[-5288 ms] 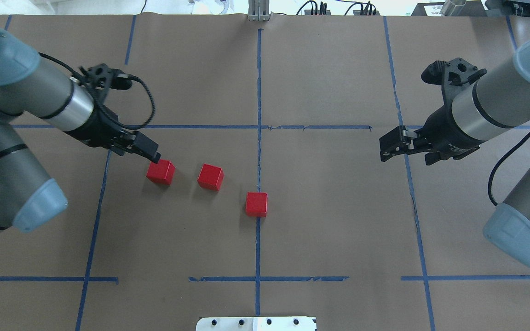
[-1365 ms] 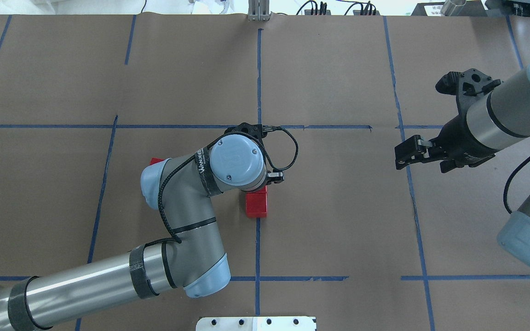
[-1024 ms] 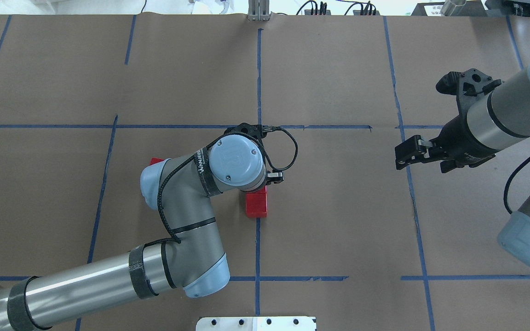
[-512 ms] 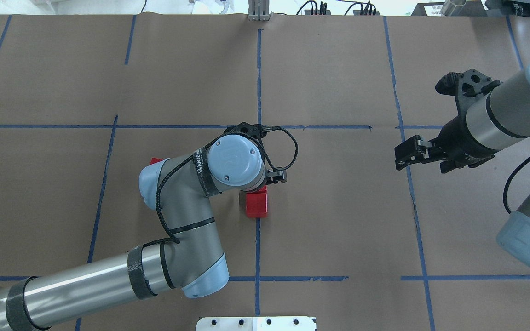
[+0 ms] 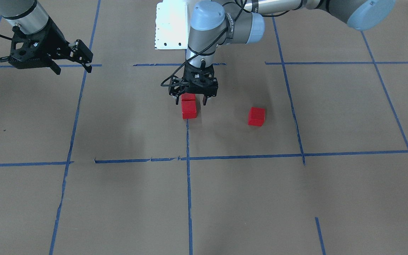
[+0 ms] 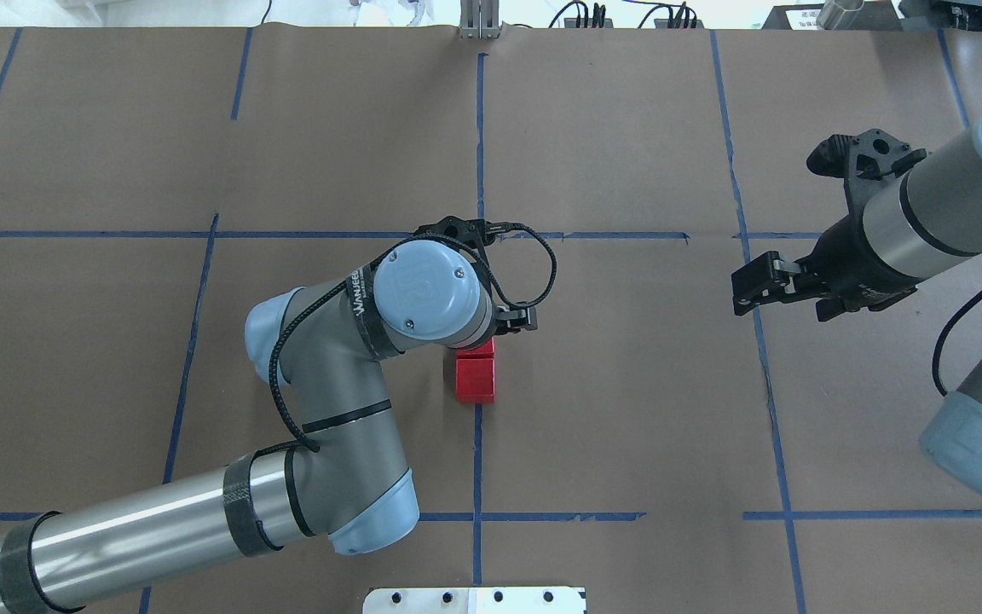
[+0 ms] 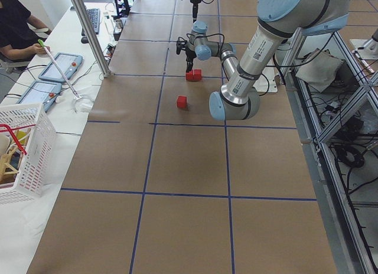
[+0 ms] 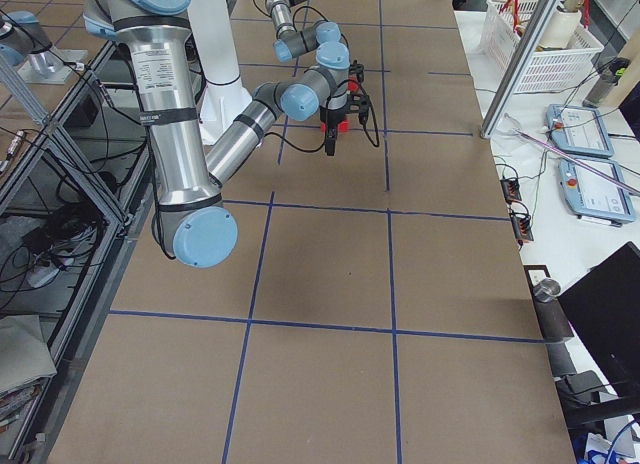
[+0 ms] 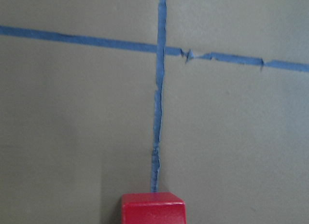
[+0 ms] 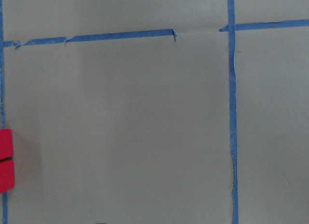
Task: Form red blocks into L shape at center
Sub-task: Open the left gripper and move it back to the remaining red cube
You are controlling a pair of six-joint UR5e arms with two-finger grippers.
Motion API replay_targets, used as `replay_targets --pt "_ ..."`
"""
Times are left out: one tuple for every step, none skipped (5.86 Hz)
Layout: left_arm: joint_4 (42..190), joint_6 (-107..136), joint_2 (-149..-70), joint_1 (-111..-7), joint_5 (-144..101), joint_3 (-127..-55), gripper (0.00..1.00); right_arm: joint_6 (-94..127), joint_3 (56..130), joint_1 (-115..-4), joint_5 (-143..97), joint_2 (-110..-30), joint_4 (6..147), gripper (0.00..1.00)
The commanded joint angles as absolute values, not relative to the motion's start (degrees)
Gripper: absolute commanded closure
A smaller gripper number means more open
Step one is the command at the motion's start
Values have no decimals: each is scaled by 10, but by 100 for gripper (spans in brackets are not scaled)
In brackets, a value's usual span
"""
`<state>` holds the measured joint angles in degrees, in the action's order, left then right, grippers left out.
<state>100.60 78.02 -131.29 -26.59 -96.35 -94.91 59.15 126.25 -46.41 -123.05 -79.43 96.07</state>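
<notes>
Two red blocks [image 5: 189, 112] [image 5: 188, 96] stand touching in a row on the centre tape line. They also show in the overhead view [image 6: 476, 381], the far one partly under my left wrist. The third red block [image 5: 256, 116] stands alone to their side; my left arm hides it in the overhead view. My left gripper [image 5: 190, 101] hangs open just above the far block of the row, its fingers wider apart than the block. The left wrist view shows one red block [image 9: 153, 207] at its bottom edge. My right gripper [image 5: 73, 67] is open and empty, far off to the side.
Brown paper with blue tape lines [image 6: 479, 145] covers the table. A white plate [image 5: 171, 26] lies at the robot's edge. My left forearm [image 6: 158, 533] stretches over the table's near left part. A white basket [image 7: 20, 150] and tablets lie on a side bench.
My left arm carried the middle block from the left and set it against the centre block. In the last half second its wrist has lifted and drawn back slightly. The right arm stayed still.
</notes>
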Motion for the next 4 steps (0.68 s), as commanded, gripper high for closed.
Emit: replay_targets --pt "1024 672 -1236 -302 -967 -1000 1 592 1265 -464 -1230 -796 961 0" --pt "1025 635 -1197 -325 -976 -1009 1 592 1264 -464 -1230 -795 961 0" --pt "1024 642 -1178 -338 -1005 -1010 1 592 1264 -464 -1230 -795 961 0" --pt "1023 636 -1159 -342 -1006 -1009 1 592 1265 -464 -1230 -795 961 0"
